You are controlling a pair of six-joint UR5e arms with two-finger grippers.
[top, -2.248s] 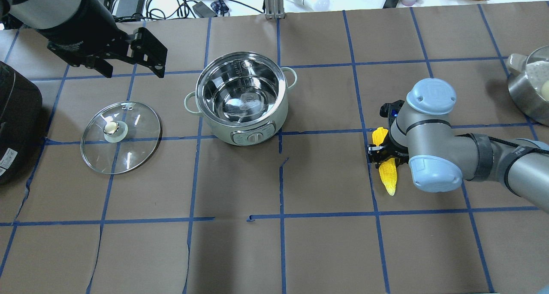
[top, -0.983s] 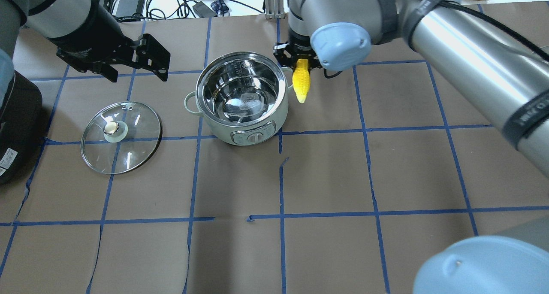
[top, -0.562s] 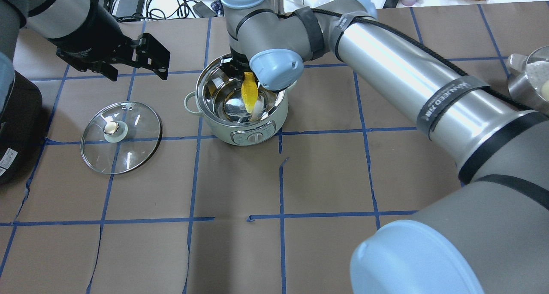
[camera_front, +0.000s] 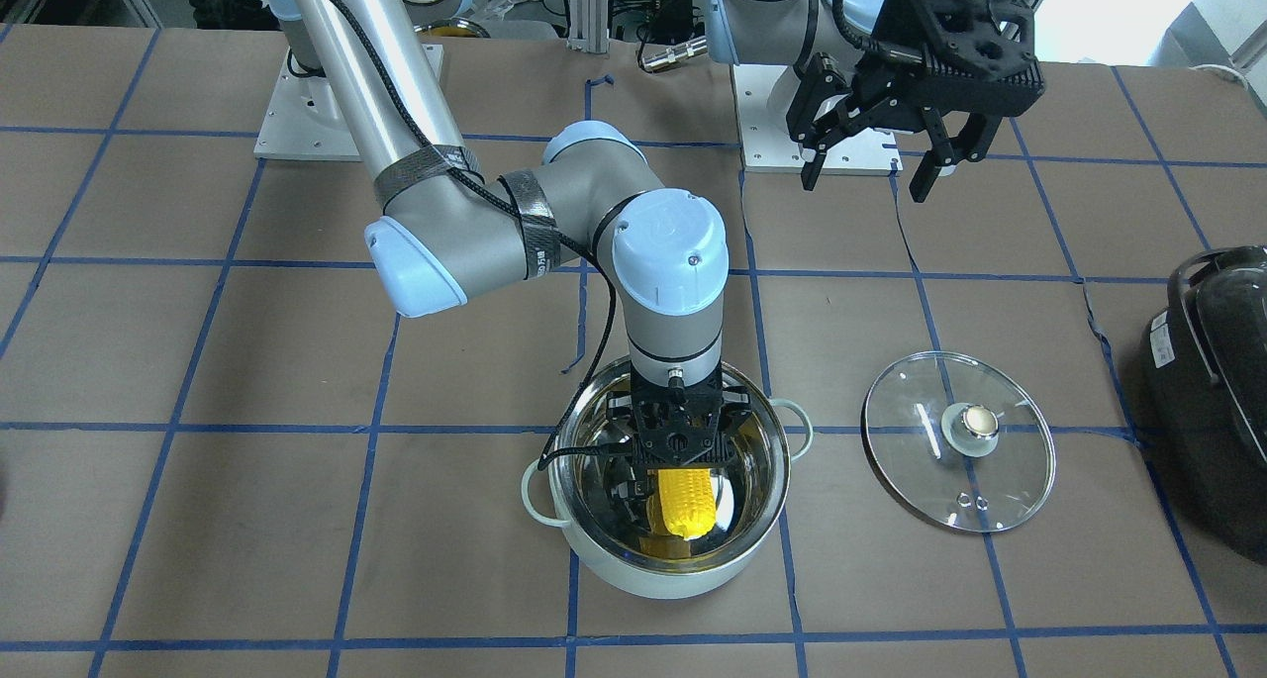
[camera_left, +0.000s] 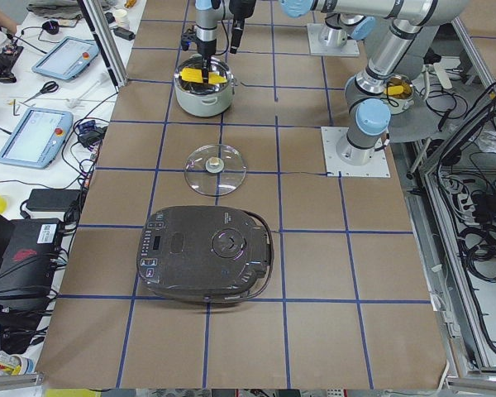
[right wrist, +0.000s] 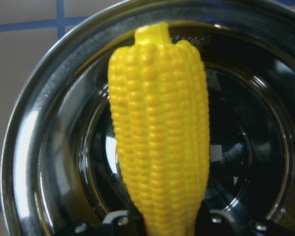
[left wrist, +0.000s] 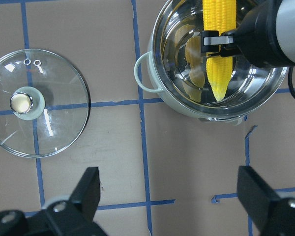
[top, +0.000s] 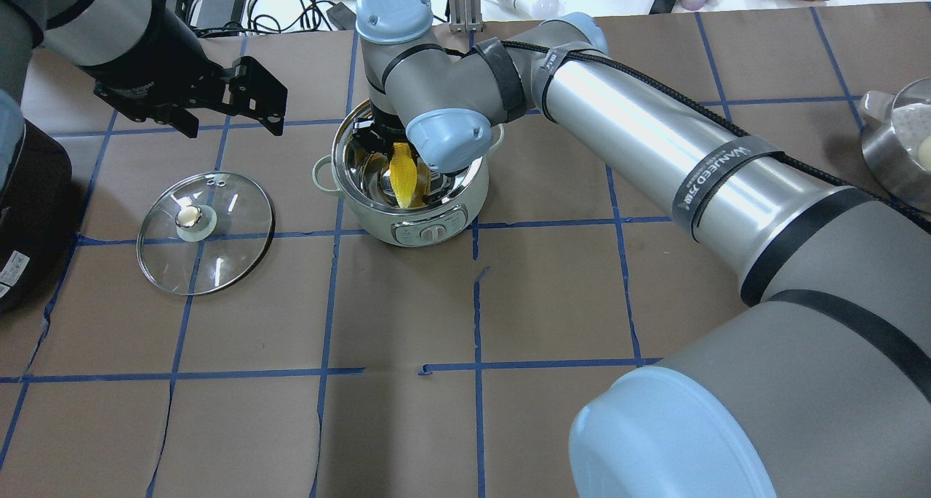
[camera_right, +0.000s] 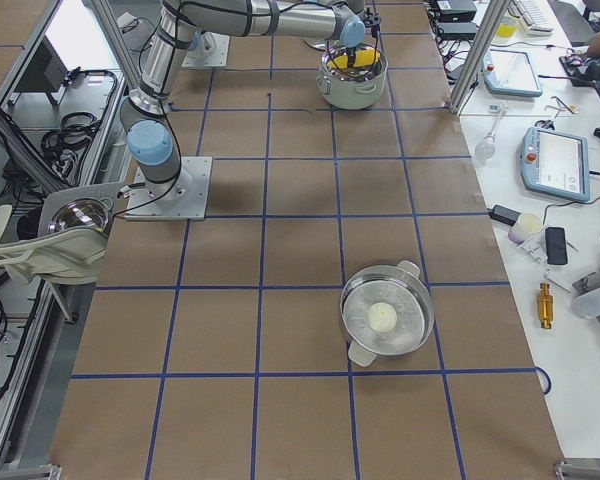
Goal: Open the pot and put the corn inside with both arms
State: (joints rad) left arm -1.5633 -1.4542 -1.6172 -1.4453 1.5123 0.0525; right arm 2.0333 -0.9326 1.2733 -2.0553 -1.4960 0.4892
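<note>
While the black two-fingered right hand gripped the bright yellow corn cob inside the mint-green steel pot, the left hand hung spread wide; the round glass lid lay alongside.

Lifted corn off table's right side and carried leftward, past pot's far-right rim a second ago, then in over opening. Since last look, shifted further left and lower: now hanging inside steel bowl with tip near front wall, clamped in right gripper as before. Stretched right arm across table toward pot, with elbow cap filling overhead view's lower right.
</note>
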